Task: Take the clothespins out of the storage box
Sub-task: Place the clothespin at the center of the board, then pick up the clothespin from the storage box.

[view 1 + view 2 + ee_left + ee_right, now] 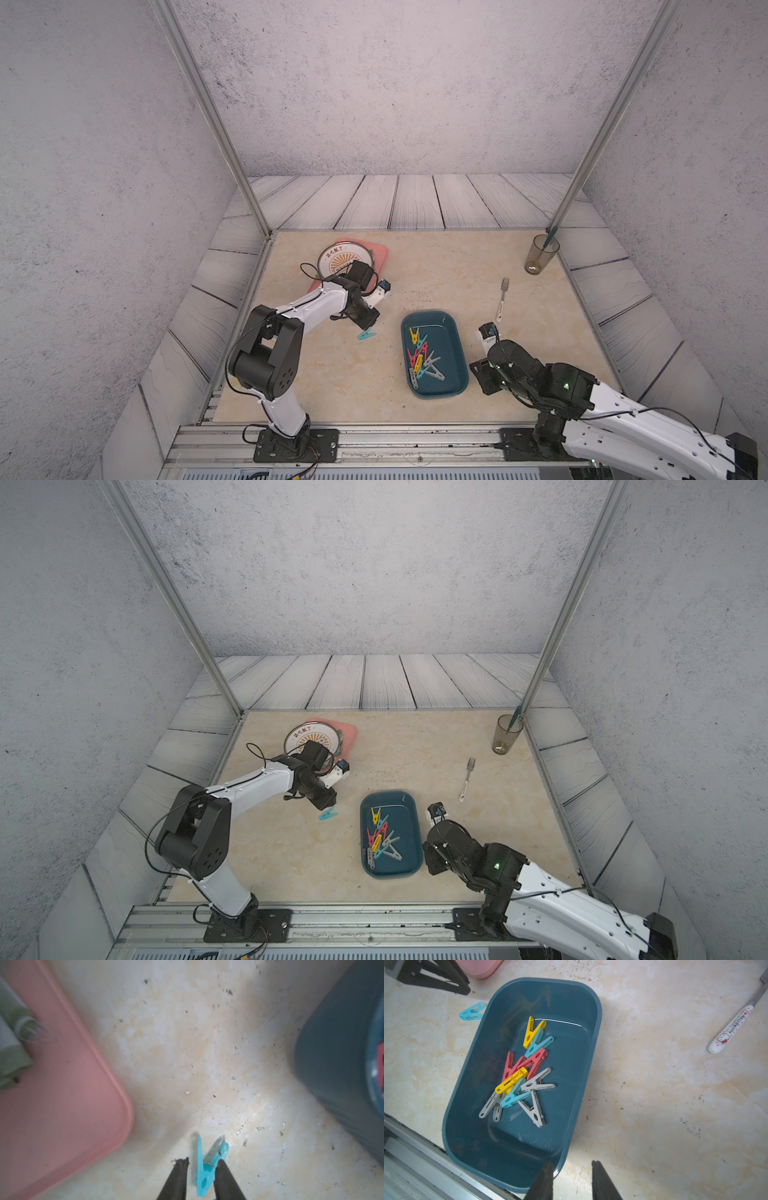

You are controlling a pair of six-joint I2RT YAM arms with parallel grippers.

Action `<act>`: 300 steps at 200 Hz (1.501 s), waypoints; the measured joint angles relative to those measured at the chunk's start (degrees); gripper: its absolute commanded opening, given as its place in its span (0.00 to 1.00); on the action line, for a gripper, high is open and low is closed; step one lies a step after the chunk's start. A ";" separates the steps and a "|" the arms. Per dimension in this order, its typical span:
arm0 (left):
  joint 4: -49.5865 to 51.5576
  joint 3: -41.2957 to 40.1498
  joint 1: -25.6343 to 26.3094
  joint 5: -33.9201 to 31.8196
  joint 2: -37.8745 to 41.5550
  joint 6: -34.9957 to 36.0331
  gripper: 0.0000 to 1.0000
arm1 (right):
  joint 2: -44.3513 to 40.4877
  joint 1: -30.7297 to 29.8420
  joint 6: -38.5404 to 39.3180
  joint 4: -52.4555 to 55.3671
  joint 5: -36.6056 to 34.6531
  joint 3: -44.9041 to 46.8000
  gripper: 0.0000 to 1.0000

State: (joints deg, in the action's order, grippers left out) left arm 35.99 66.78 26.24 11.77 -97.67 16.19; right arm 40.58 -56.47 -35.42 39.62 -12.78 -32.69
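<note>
Grey speckled walls (pixel 395 83), pale planks (pixel 415 199), marbled beige tabletop (pixel 457 257)

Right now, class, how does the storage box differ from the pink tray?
The storage box is dark teal, the pink tray pale pink. The storage box has raised walls and holds clothespins; the pink tray is flatter and bears a round dish. Both are rectangular with rounded corners.

Fork handle (pixel 730 1029): in the right wrist view we read "I", a small red heart, then "HELLO KITTY" in black capitals along the white handle. A finer line of print beside it is too small for us.
Handle end: a cat face with a red bow is drawn there.
Plate (pixel 332 259): red characters sit above a sunburst pattern. We cannot make them out in either top view.
</note>
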 measured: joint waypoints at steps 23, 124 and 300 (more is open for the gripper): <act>1.68 5.05 2.29 0.00 2.29 -2.21 0.31 | 0.02 0.00 -0.02 0.00 -0.26 0.00 0.35; 3.93 12.70 19.06 -0.90 -1.92 -14.84 0.33 | -0.44 0.00 -0.55 -0.02 -0.87 0.11 0.36; -3.23 15.47 23.08 -11.52 -17.94 -36.17 0.30 | -1.09 0.00 -2.10 -0.68 -0.76 0.66 0.35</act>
State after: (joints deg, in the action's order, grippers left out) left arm 32.75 82.26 49.32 0.25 -115.61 -19.99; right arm 39.48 -56.47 -37.52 38.94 -13.54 -32.03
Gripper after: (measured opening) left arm 0.301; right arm 0.355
